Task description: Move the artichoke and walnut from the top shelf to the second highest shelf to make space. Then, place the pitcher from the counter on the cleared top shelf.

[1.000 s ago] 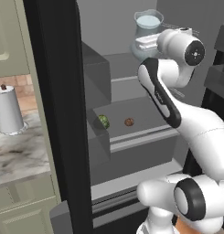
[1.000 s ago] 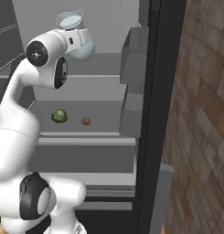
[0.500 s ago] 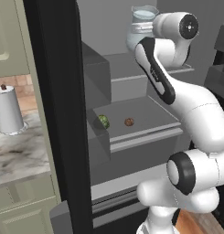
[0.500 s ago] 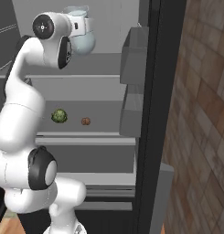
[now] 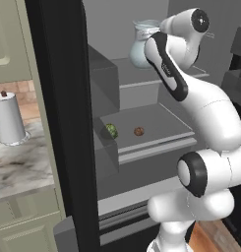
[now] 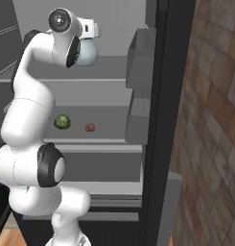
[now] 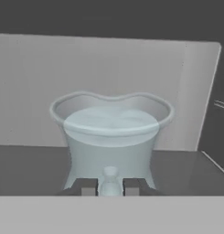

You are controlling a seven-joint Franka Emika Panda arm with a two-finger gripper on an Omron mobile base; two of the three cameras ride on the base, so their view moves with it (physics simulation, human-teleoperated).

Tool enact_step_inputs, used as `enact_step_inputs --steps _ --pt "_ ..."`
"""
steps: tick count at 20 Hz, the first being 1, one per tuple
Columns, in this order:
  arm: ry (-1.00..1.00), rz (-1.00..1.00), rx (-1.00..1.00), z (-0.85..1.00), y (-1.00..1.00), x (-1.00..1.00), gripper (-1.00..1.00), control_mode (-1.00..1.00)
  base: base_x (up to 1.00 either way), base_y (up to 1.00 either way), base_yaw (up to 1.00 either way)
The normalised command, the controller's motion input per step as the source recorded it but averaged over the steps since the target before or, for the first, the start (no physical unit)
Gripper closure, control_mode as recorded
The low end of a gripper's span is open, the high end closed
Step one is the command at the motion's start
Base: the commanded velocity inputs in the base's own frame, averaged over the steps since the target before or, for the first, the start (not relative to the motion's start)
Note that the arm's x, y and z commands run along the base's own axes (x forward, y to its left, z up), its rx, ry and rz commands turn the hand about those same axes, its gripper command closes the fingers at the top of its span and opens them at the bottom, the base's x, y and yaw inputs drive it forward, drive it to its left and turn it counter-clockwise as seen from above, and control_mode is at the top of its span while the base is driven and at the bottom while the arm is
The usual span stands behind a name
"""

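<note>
Pincer (image 7: 109, 186) clamps pitcher (image 7: 111, 137) handle; no readable writing, seemingly.

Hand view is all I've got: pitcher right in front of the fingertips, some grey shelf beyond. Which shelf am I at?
Observer: The pitcher is up at the top shelf, by the left base view.
Operator: Are the artichoke and walnut out of the way?
Observer: Yes. The artichoke and walnut lie apart on the second highest shelf, one level below.
Operator: Is the pitcher upright?
Observer: Upright in the left base view, held by the gripper shut on its handle.
</note>
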Motion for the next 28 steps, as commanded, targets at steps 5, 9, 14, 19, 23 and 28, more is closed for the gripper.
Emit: enact_step_inputs --steps 5,9,14,19,23,28 --pt "0.00 0.13 0.00 -0.81 0.02 0.39 1.00 -1.00 0.00 0.00 0.00" --pt "0.00 0.11 0.00 -0.54 0.07 0.51 1.00 -1.00 0.00 0.00 0.00" --pt "0.00 0.06 0.00 -0.28 0.26 0.55 -1.00 -1.00 0.00 0.00 0.00" --pt "0.00 0.03 -0.01 -0.14 0.33 0.30 -1.00 -1.00 0.00 0.00 0.00" --pt "0.00 0.02 -0.01 -0.08 0.06 0.00 -1.00 -1.00 0.00 0.00 0.00" --pt "0.00 0.00 0.00 -0.01 0.00 -0.15 -1.00 -1.00 0.00 0.00 0.00"
